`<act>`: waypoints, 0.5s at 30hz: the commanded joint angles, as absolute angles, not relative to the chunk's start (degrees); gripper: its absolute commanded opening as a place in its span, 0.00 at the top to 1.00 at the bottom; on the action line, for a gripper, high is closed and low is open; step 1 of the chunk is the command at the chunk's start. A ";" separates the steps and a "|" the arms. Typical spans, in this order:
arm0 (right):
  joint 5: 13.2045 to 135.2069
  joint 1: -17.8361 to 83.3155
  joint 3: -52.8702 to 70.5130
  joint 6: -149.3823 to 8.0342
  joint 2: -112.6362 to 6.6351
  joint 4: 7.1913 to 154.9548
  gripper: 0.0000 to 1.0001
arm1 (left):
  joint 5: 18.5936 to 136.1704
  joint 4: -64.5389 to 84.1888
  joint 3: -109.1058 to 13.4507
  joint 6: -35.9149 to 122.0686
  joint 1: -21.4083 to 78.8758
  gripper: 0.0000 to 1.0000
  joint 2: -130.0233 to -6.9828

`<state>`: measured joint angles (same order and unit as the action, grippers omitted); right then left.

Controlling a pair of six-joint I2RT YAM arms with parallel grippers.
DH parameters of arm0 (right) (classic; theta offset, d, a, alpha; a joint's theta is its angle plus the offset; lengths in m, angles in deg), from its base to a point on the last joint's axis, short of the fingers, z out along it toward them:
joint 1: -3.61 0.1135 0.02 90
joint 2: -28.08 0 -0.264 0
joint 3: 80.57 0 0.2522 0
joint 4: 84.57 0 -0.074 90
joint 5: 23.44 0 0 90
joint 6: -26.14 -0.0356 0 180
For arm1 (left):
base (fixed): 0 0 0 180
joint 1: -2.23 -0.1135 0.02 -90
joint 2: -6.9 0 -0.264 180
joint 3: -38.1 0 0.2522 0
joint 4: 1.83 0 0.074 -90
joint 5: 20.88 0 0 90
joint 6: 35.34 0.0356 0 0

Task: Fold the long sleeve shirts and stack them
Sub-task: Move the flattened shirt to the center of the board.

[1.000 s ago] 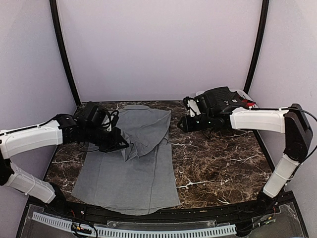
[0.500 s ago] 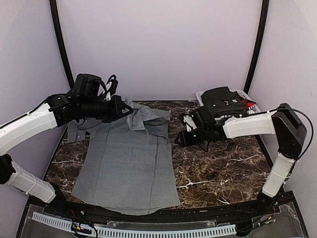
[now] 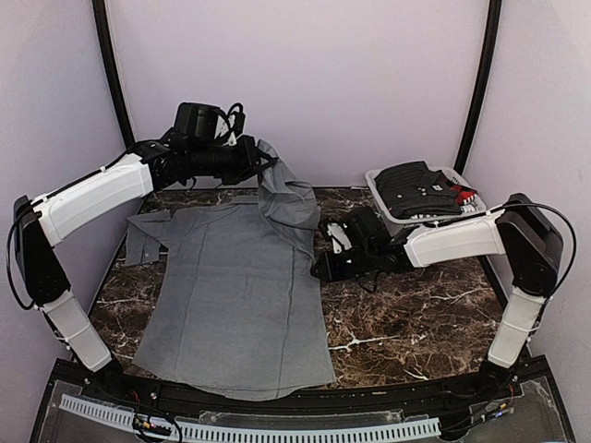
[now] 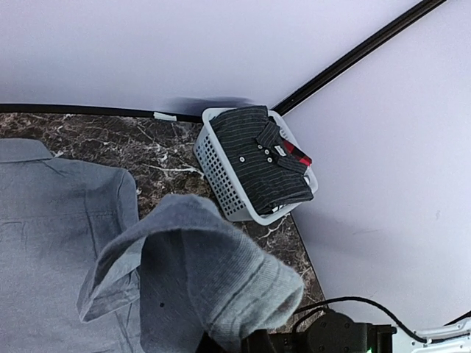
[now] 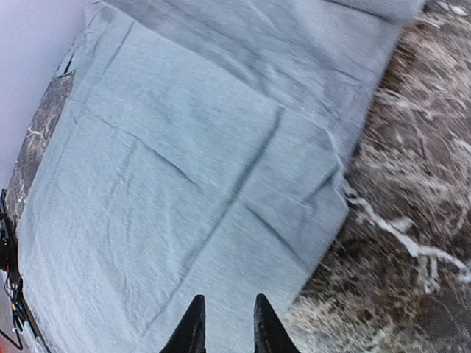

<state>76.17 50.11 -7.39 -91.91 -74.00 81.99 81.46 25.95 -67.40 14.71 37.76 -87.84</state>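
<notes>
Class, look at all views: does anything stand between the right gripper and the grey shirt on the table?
Nothing visible does. The right gripper is at the right edge of the grey shirt, jaws apart, with only cloth beneath them.

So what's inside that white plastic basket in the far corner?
A folded dark striped collared shirt fills the white plastic basket, with a red strip showing beside it. Anything underneath is covered.

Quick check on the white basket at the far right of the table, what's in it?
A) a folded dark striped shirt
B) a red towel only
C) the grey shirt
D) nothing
A: the white basket holds a folded dark striped shirt with a buttoned collar, while the grey shirt lies spread on the table outside it.
</notes>
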 commanded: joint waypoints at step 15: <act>68.82 49.42 10.03 -99.80 -94.87 85.16 1.00 | 84.28 12.30 -69.22 -2.34 33.66 1.00 -93.10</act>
